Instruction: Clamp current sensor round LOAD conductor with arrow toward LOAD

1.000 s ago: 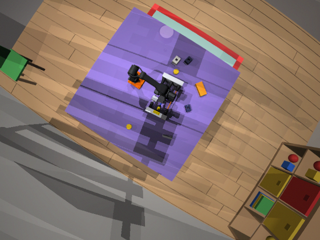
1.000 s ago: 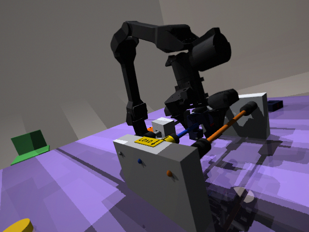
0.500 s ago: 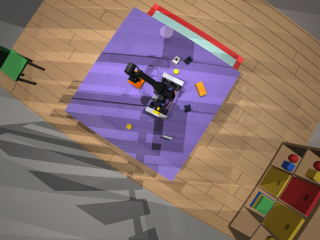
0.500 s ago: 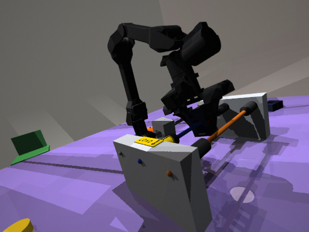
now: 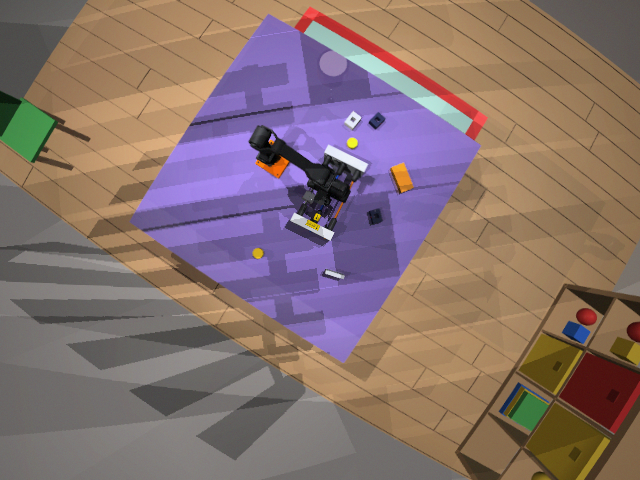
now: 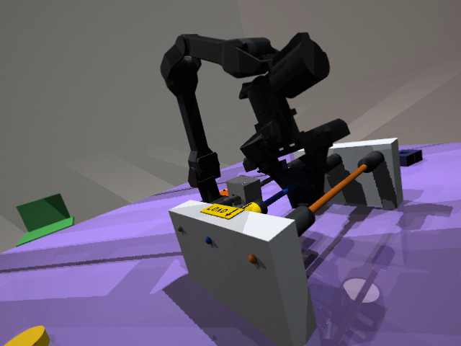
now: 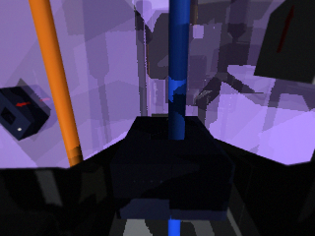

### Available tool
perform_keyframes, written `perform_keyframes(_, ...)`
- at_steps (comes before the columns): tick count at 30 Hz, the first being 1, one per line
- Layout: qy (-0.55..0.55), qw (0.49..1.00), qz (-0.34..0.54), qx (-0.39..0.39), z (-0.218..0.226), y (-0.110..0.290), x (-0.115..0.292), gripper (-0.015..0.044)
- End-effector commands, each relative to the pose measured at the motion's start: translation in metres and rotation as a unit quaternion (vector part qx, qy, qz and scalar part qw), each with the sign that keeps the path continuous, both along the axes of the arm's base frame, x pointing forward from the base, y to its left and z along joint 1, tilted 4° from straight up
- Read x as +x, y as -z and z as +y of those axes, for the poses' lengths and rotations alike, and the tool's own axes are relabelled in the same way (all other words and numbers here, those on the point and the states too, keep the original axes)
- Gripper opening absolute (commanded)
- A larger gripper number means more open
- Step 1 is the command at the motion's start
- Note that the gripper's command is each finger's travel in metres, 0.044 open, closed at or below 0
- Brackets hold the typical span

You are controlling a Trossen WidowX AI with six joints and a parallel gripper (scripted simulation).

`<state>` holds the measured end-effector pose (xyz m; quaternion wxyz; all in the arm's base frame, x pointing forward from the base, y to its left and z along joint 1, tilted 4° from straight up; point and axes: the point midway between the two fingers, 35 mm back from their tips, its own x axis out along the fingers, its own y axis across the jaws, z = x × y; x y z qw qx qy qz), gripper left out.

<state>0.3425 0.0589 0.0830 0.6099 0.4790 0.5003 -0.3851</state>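
Note:
The dark blue split-core sensor (image 7: 167,167) (image 6: 300,180) sits around the blue conductor (image 7: 178,49) (image 6: 281,193), which runs between the two white end blocks (image 6: 242,260) (image 6: 376,174). Its jaws look shut around the wire. The yellow LOAD label (image 6: 221,210) (image 5: 312,223) lies on top of the near block, by the yellow collar (image 6: 255,206) at the blue conductor's end. My gripper (image 7: 166,142) (image 6: 294,167) (image 5: 336,191) straddles the sensor with its fingers closed on the sides. I cannot see the sensor's arrow.
An orange conductor (image 7: 54,74) (image 6: 335,186) runs parallel close beside it. A grey box (image 6: 243,187) sits behind the near block. Spare dark sensors (image 7: 22,113) (image 5: 374,215) (image 5: 376,119), a white one (image 5: 352,119), an orange box (image 5: 401,177) and yellow discs (image 5: 352,142) (image 5: 257,253) lie around.

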Motion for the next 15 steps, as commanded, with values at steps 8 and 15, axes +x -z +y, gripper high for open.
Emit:
perform_keyframes(8,0.000,1.000,0.001,0.000,0.0001,-0.0005,0.0001,0.0349)
perform_keyframes(15,0.000,1.000,0.001,0.000,0.0001,-0.0005,0.0001,0.0303)
